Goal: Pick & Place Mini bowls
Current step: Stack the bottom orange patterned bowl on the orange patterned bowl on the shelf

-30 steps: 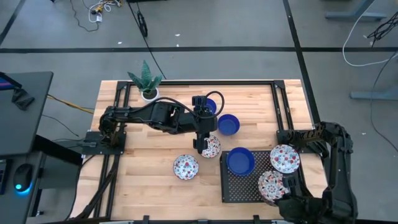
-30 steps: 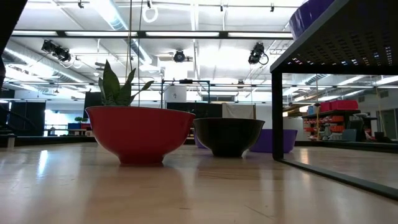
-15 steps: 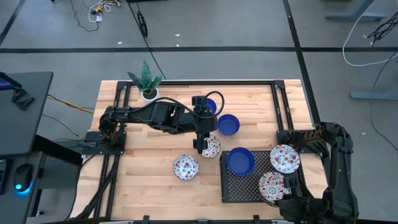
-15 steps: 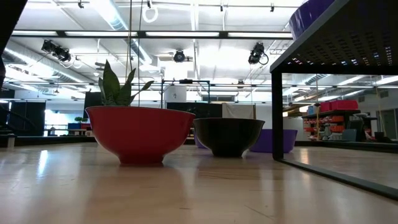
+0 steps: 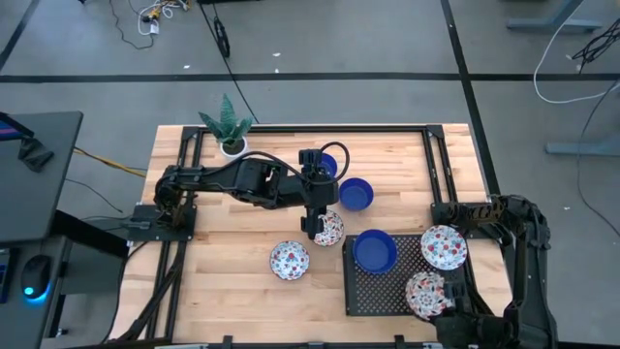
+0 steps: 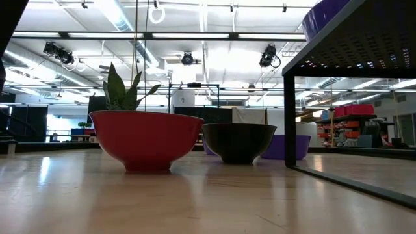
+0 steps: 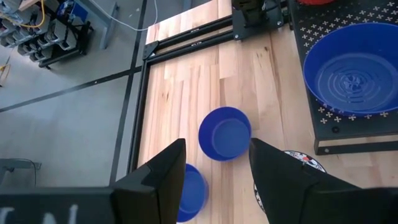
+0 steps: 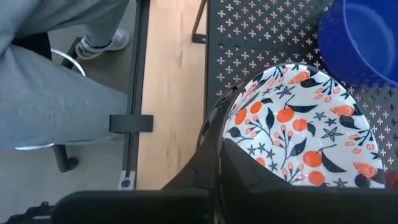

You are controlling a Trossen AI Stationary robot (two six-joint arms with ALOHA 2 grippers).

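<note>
Overhead, wooden table (image 5: 232, 262), grey floor around. Left gripper (image 5: 312, 226) spread above floral bowl (image 5: 329, 229). Right gripper (image 8: 217, 163) clenched on patterned bowl (image 8: 292, 124); only right wrist view shows person's legs (image 8: 56, 93).

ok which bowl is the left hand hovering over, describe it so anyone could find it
Start at the black perforated tray on the wooden table. Just off its far-left corner sits a floral bowl under the left hand. Unlike the other loose floral bowl, it nearly touches the tray.

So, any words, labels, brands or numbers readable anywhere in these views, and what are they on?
None can be read.
Left gripper: pale marks on its housing, cut off and too blurred to read.
Mini bowls: floral pattern only, no text.
Black perforated rack: no label visible.
</note>
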